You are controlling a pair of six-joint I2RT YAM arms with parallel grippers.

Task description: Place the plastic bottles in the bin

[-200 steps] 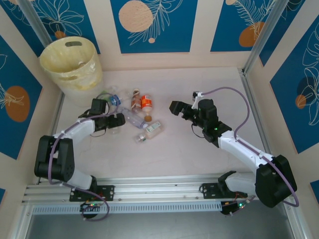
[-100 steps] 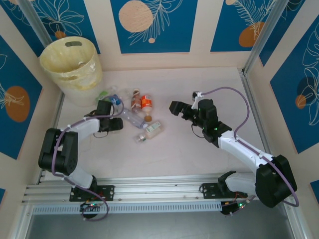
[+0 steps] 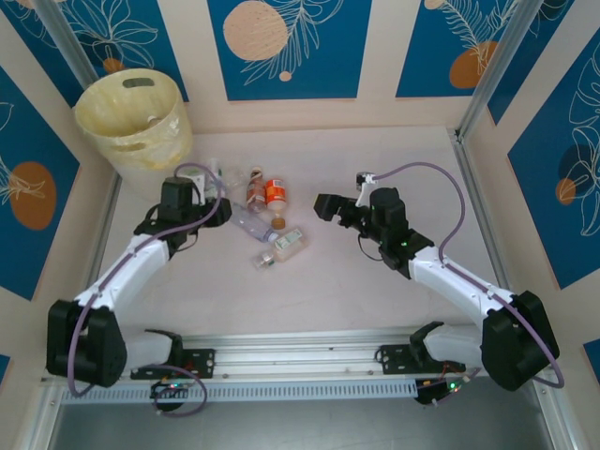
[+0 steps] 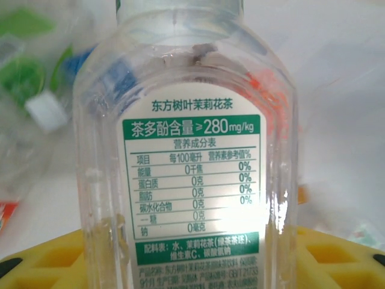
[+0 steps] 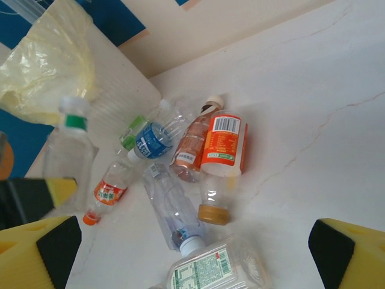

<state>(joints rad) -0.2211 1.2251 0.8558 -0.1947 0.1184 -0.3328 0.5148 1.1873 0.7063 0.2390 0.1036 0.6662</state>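
My left gripper [image 3: 208,200] is shut on a clear plastic bottle [image 4: 189,150] with a white and green label. The bottle stands upright between the yellow fingers [image 4: 42,262]. In the right wrist view the same bottle [image 5: 69,153] shows a green cap. The pale yellow bin [image 3: 131,117] stands at the back left, just beyond that hand. Several more bottles lie in the middle: an orange-label one [image 5: 222,144], a red-brown one [image 5: 191,147], a blue-label one [image 5: 150,139], a clear one [image 5: 171,211] and a white-label one [image 3: 286,244]. My right gripper [image 3: 328,204] hangs open to their right, apart from them.
Blue and cream patterned walls close in the table on three sides. A metal rail [image 3: 300,361] runs along the near edge by the arm bases. Bare tabletop [image 3: 394,159] lies right of the bottles.
The left gripper has moved up and back toward the bin and just now shut on the green-capped bottle, the arm stretching out. The right arm has shifted slightly left.
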